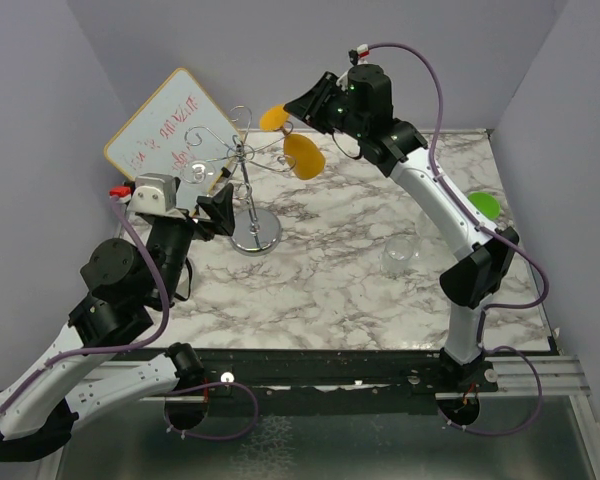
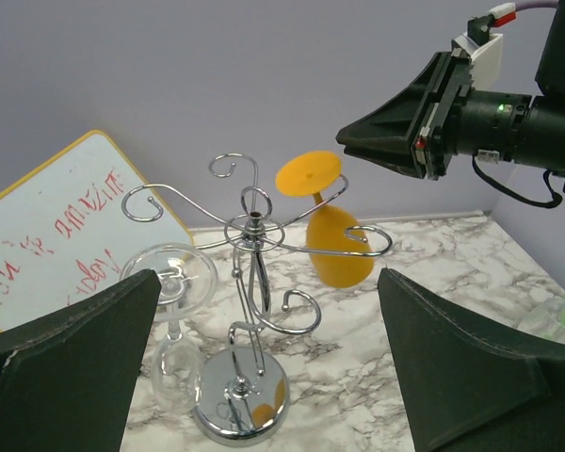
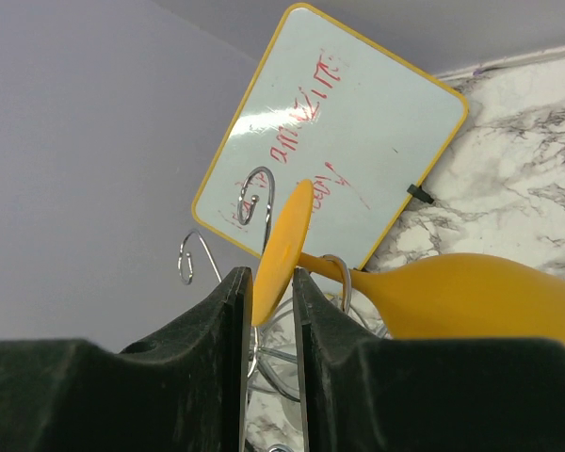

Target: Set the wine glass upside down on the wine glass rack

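Observation:
The orange wine glass [image 1: 303, 157] hangs upside down on the wine glass rack [image 1: 248, 165], its stem in a curled wire arm [image 3: 337, 273] and its bowl [image 3: 461, 292] below. My right gripper [image 1: 295, 105] is open a little: its jaws flank the glass's foot [image 3: 284, 235], with a gap on one side. A clear wine glass [image 2: 174, 282] hangs upside down on the rack's left side. Open wide and holding nothing, my left gripper [image 1: 220, 205] sits just left of the rack's post [image 2: 254, 282].
A yellow-framed whiteboard [image 1: 170, 130] leans on the back-left wall behind the rack. Another clear glass [image 1: 398, 255] stands on the marble table by the right arm. A green object [image 1: 483, 205] lies at the right edge.

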